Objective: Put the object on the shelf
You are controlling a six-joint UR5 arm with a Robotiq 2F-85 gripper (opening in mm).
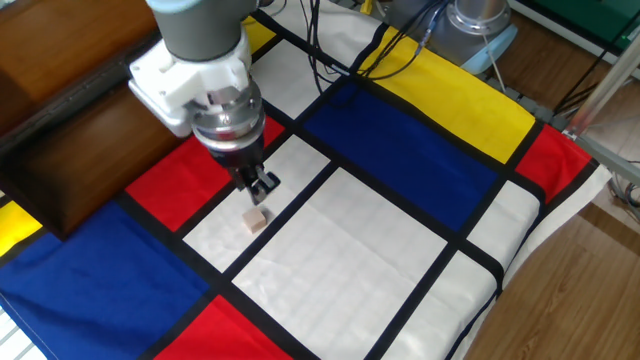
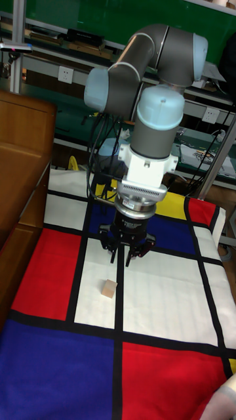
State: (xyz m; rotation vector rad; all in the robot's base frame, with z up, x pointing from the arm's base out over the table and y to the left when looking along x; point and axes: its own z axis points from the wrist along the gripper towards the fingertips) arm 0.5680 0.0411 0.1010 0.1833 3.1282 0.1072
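The grey UR5 arm (image 2: 147,56) is arching up and over, its upper links folding back on themselves in the tall fixed view. The wrist (image 2: 152,141) is pointing straight down, white housing and ribbed silver collar (image 1: 225,115) showing beneath it. The gripper (image 2: 120,254) is hanging vertical, two dark fingers (image 2: 113,252) standing a little apart with a gap showing between them. In the fixed view the gripper (image 1: 260,188) is looking narrow, the fingertips nearly overlapping from that angle and holding nothing.
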